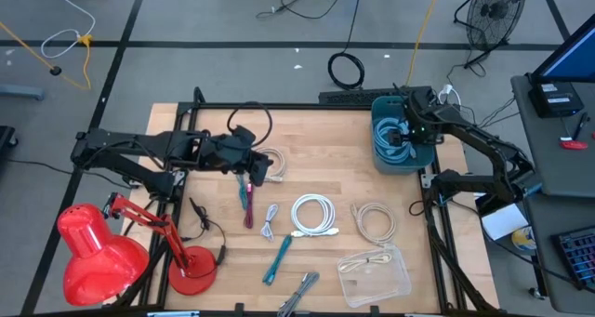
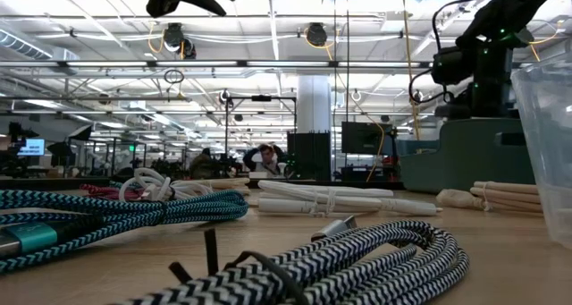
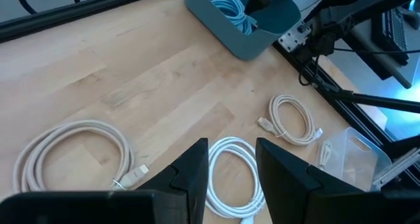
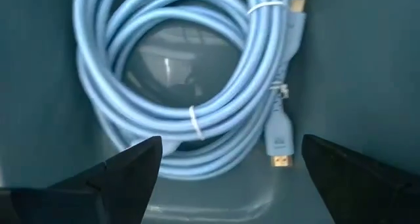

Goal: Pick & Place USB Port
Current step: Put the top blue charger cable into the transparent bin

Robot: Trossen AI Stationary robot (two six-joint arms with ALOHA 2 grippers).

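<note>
Pale wood covers the table [image 1: 325, 150], and from above you can count eight loose cable bundles on it: three white or cream coils, a red one [image 1: 247, 204], two teal ones [image 1: 277, 258], and two striped grey ones, plus a clear tray [image 1: 376, 278] and one red lamp [image 1: 102, 252]. Your left gripper [image 1: 265, 165] hovers beside the cream coil [image 1: 272, 164], while your right gripper [image 1: 406, 131] hangs over the blue bin [image 1: 383, 159] at the table's far right. At table height you see the braided cables up close (a person sits far back in the room), and the bin's contents are hidden. Your left wrist camera shows its fingers [image 3: 193, 178] narrowly parted before a white coil, holding nothing. Your right wrist camera looks into the bin: light-blue cables lie coiled on the floor directly below the widely spread fingers [image 4: 131, 171], untouched.
</note>
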